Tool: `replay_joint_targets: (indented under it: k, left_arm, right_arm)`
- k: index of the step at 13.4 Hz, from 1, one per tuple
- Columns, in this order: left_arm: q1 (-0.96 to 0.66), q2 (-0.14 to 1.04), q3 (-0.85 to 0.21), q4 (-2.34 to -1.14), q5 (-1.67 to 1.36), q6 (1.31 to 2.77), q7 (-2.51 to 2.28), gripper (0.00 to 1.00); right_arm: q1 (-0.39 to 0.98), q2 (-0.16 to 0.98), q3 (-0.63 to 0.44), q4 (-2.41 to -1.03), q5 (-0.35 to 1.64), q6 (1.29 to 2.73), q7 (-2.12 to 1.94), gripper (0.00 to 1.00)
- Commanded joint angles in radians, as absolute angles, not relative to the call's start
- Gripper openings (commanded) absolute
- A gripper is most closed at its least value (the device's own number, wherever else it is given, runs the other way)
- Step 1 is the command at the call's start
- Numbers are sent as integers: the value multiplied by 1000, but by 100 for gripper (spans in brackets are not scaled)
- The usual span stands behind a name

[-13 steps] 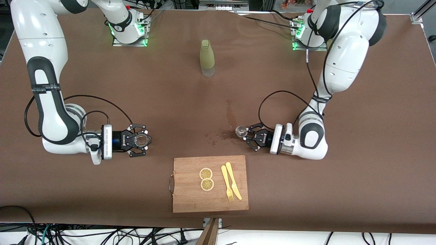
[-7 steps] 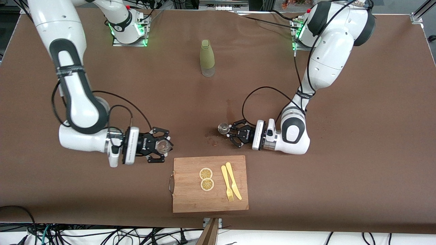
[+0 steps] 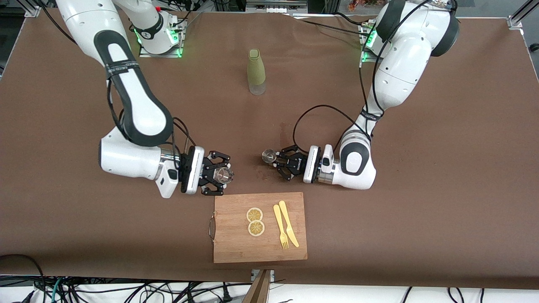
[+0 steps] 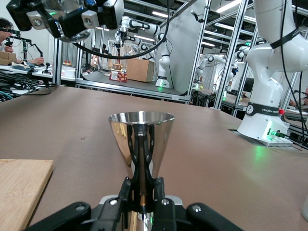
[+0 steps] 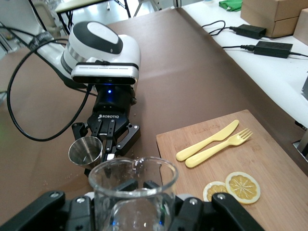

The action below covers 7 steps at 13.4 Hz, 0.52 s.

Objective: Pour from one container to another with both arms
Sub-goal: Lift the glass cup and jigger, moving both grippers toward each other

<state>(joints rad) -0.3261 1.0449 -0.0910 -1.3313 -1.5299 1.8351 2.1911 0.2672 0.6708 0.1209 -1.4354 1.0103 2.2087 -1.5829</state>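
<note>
**Both arms holding cups above the bench, facing each other**

The right gripper (image 3: 224, 174) is gripping a clear glass beaker (image 3: 225, 174) with its fingers closed on it; the beaker is sitting upright in the right wrist view (image 5: 132, 192). It is hanging over the bench (image 3: 442, 176) just above the corner of the wooden cutting board (image 3: 260, 252).

The left gripper (image 3: 276, 159) is clamping a small steel measuring cup (image 3: 268, 156), fingers closed on its narrow base (image 4: 142, 144). It is hovering over a wet patch (image 3: 269, 170) on the bench.

The two cups are near but apart.

On the board are lying two lemon slices (image 3: 255, 221), a yellow knife (image 3: 289, 224) and a yellow fork (image 3: 280, 227). A green bottle (image 3: 256, 71) is standing between the arm bases.
</note>
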Motion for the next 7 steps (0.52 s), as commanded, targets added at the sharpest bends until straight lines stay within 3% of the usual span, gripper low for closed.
replay_joint_targets:
  k: [1,7]
  left_arm:
    - [-363,1049,-92,-1302,-1595,1893,2212,0]
    - [-383,1051,-92,-1275,-1611,1934,2195,0]
  right_arm:
    - [311,643,115,-1462,963,2258,-1568,5]
    - [394,641,114,-1494,921,2387,-1568,6]
